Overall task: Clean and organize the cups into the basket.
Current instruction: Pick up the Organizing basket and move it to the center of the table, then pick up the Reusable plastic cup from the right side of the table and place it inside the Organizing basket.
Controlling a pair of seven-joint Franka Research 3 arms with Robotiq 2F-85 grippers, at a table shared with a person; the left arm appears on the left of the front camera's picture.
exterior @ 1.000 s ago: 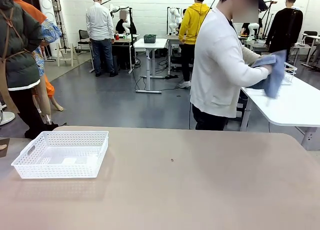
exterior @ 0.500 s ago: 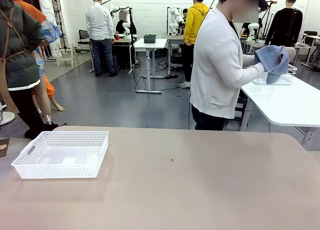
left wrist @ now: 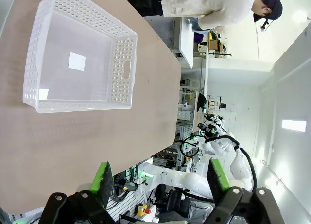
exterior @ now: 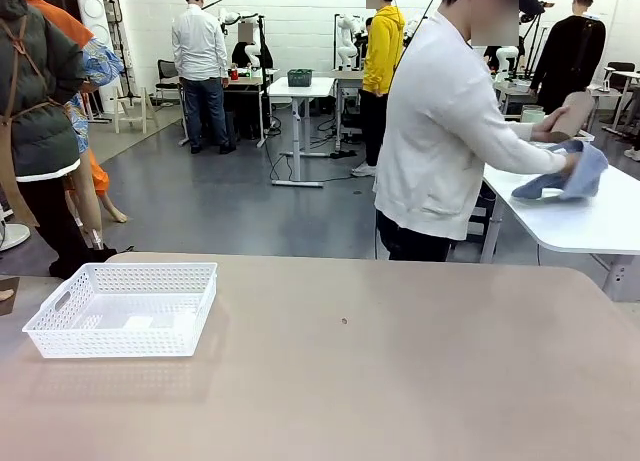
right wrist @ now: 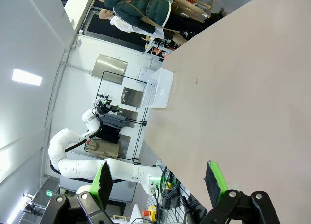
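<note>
**As the Station Stands: Status Sheet**

Where the front view looks across the tan table (exterior: 400, 381), the basket (exterior: 125, 306) sits upright on the left part of the table, close to its far edge. Its lattice walls and one handle cut-out face the camera. In the left wrist view a pale square label (left wrist: 77, 61) lies on the basket floor.

**Person.** The person (exterior: 440, 131) stands beyond the far edge, turned toward a white side table (exterior: 600, 221) at picture right. One hand (exterior: 548, 129) holds a tan cup (exterior: 578, 109) tilted above that side table. The other hand (exterior: 572, 161) rests on a blue cloth (exterior: 560, 184) lying on its top. The cup is well apart from the basket.

**Left gripper.** The left gripper (left wrist: 159, 178) is above the tan table with its jaws spread wide and its green pads (left wrist: 102, 178) far apart, holding nothing. The basket lies ahead of it, clear of both fingers.

**Right gripper.** The right gripper (right wrist: 160, 180) is likewise spread wide above bare tabletop, holding nothing. In its wrist view the basket appears far off, toward the other end of the table.
</note>
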